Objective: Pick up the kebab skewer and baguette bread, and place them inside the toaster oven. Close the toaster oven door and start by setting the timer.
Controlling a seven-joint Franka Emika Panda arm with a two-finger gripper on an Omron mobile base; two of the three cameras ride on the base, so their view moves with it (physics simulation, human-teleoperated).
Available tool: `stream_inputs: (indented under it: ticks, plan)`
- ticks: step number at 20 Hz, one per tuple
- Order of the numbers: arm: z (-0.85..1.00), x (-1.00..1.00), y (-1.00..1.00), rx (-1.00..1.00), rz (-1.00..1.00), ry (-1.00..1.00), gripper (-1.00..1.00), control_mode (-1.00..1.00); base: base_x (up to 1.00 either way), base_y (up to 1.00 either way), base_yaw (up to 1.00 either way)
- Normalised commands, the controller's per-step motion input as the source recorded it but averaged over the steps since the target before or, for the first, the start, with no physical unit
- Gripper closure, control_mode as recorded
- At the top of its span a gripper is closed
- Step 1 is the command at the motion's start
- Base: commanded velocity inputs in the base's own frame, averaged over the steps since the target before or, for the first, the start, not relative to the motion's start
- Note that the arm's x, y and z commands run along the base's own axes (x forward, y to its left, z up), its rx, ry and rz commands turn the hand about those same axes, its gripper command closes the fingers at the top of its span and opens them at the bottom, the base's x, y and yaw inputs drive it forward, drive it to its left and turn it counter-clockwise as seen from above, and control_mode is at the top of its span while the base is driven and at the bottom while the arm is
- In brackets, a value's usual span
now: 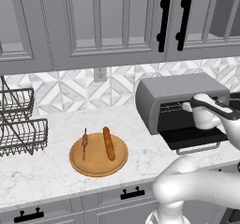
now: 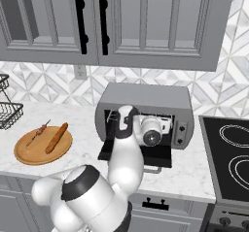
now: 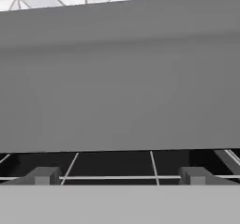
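Wire baskets [image 1: 21,129] stand at the far left of the white marble table [image 1: 42,171], under grey wall cupboards [image 1: 93,21]. To their right lies a round wooden board [image 1: 99,154], and on it the two food items lie side by side, apart from each other. The kebab skewer [image 1: 85,142] is on the left half of the board: a thin stick with small reddish-brown and dark chunks on its upper part. The baguette bread [image 1: 108,143] lies just right of it, near the middle of the board: a long, slender loaf with an orange-brown crust, clearly fatter than the skewer.

Further right stands the toaster oven [image 1: 159,94], a grey metal box against the tiled wall. The toaster oven door [image 1: 194,138] is folded down flat in front of it, dark glass in a grey frame, with its grey bar handle at the front edge. In the right base view a knob panel [image 2: 181,131] shows at the oven's right end, and a black stovetop [image 2: 228,153] lies beyond it.

The white arm reaches in front of the open oven. In the hand view the gripper [image 3: 119,175] faces the grey oven top and the dark inside with the wire rack [image 3: 112,169]; its two tips stand far apart, released, with nothing between them.
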Motion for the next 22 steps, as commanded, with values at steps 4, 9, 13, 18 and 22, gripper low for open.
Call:
stream_inputs:
  ticks: [4, 9, 13, 18, 22]
  plan:
    - [0.0, 0.22, 0.0, 0.0, 0.0, 0.0, -1.0, -1.0, 0.0, 0.0, 0.0]
    - [-0.08, 0.04, 0.0, 0.0, 0.0, 0.04, -1.0, -1.0, 0.0, 0.0, 0.0]
    - [-0.25, 0.0, 0.0, 0.0, 0.0, 0.11, -1.0, -1.0, 0.0, 0.0, 0.0]
    - [-0.47, -0.28, 0.0, 0.0, 0.0, 0.17, -1.0, -1.0, 0.0, 0.0, 0.0]
    - [-0.76, -0.67, -0.06, 0.0, 0.0, 0.16, -1.0, -1.0, 0.0, 0.0, 0.0]
